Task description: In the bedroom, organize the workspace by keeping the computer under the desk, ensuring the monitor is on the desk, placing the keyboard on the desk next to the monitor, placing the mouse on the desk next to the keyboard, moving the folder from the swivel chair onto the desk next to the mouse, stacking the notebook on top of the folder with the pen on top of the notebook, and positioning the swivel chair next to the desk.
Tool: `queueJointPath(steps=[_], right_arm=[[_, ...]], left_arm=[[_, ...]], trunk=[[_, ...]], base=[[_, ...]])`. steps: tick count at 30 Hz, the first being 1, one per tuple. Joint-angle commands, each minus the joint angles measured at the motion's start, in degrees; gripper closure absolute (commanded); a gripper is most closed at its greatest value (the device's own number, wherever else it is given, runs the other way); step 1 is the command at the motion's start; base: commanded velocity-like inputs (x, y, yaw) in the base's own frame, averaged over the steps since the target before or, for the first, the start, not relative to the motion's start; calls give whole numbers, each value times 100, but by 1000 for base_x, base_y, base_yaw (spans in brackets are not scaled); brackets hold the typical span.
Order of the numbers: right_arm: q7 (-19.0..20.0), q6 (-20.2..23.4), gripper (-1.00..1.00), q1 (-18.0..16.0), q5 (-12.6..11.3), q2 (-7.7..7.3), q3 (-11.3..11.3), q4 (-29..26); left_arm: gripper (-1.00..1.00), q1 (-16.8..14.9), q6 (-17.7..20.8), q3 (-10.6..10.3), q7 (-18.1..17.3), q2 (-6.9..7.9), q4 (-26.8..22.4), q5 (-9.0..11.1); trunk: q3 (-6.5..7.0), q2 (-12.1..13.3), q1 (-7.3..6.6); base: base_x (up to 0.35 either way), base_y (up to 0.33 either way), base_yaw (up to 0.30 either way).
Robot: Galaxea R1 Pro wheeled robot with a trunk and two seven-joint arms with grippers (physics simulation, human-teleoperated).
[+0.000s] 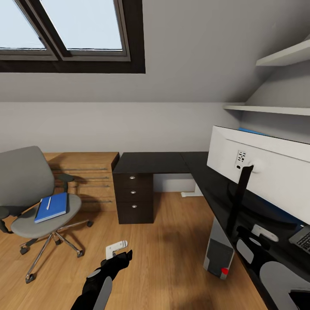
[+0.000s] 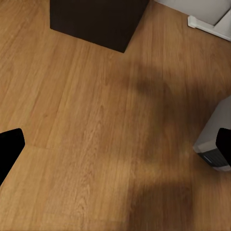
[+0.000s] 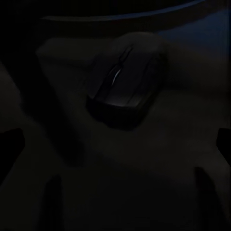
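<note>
The grey swivel chair stands at the left, away from the desk. On its seat lies the blue folder with the white pen on it. The monitor stands on the desk with its white back toward me, and the keyboard lies beside it. The computer stands under the desk. My left gripper hangs open over bare floor. My right gripper is open just short of the black mouse, which rests on the dark desk top. The notebook is out of view.
A light wooden dresser stands behind the chair against the low wall. The dark drawer unit closes the desk's left end. White shelves hang above the monitor. Wood floor stretches between chair and desk.
</note>
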Motion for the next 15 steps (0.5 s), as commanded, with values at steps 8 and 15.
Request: queueJointPath(steps=[8,15], right_arm=[[3,-17,-100,-5,-46,-20,-2,11],[10,117,-100,-6,-49,-29,-6,12]], left_arm=[[-100,-3,19,-11,53,2,-7,61],[-100,-3,24,-11,53,2,-5,61]], trunk=[[-6,-3,0],[-6,-3,0]], base=[[0,0,0],[26,0,0]])
